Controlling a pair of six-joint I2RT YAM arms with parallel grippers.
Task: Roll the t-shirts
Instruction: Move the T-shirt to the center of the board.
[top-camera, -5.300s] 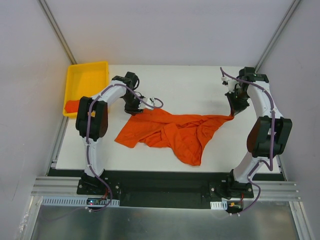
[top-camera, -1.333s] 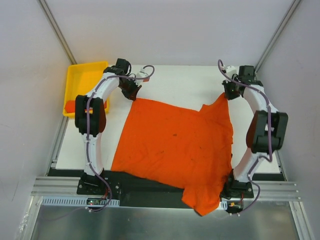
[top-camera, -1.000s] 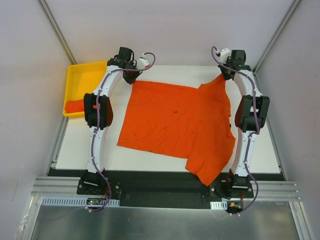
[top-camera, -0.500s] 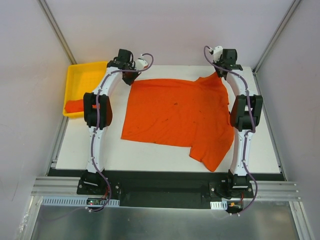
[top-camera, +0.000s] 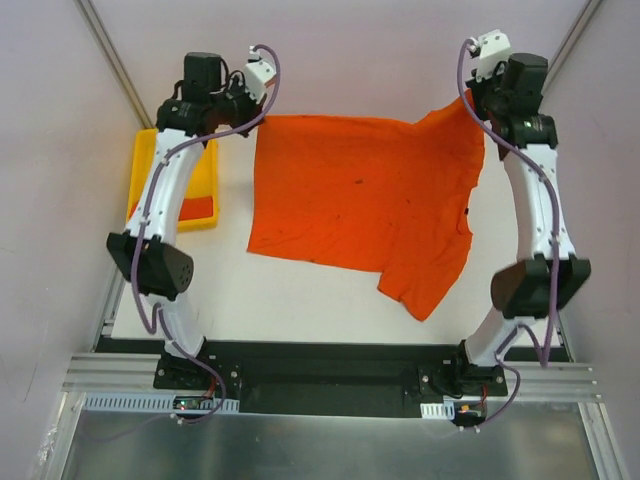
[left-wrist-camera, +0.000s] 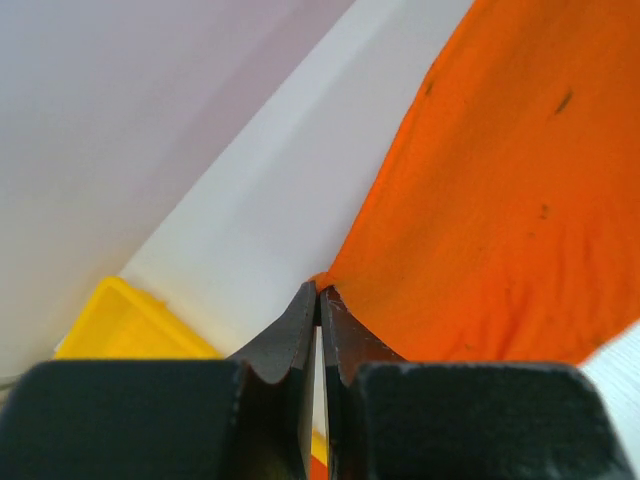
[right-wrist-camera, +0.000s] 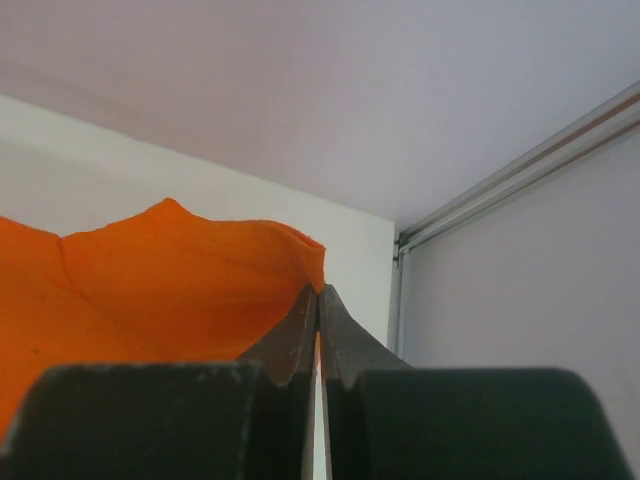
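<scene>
A bright orange t-shirt (top-camera: 360, 195) hangs spread between both raised arms, its lower edge and one sleeve (top-camera: 425, 290) trailing toward the white table (top-camera: 300, 300). My left gripper (top-camera: 255, 112) is shut on the shirt's upper left corner (left-wrist-camera: 335, 275); the left gripper (left-wrist-camera: 318, 290) shows cloth pinched at its tips. My right gripper (top-camera: 478, 100) is shut on the upper right corner (right-wrist-camera: 300, 255), the right gripper (right-wrist-camera: 319, 292) pinching the hem. A second orange t-shirt (top-camera: 195, 208) lies in the yellow tray.
A yellow plastic tray (top-camera: 150, 170) sits at the table's far left, partly under the left arm. Grey walls and metal rails (top-camera: 555, 55) close in the back and sides. The black base rail (top-camera: 320, 375) runs along the near edge.
Both arms have lifted up and back, raising the shirt's top edge off the table. The shirt, crumpled earlier, now hangs stretched flat between the grippers.
</scene>
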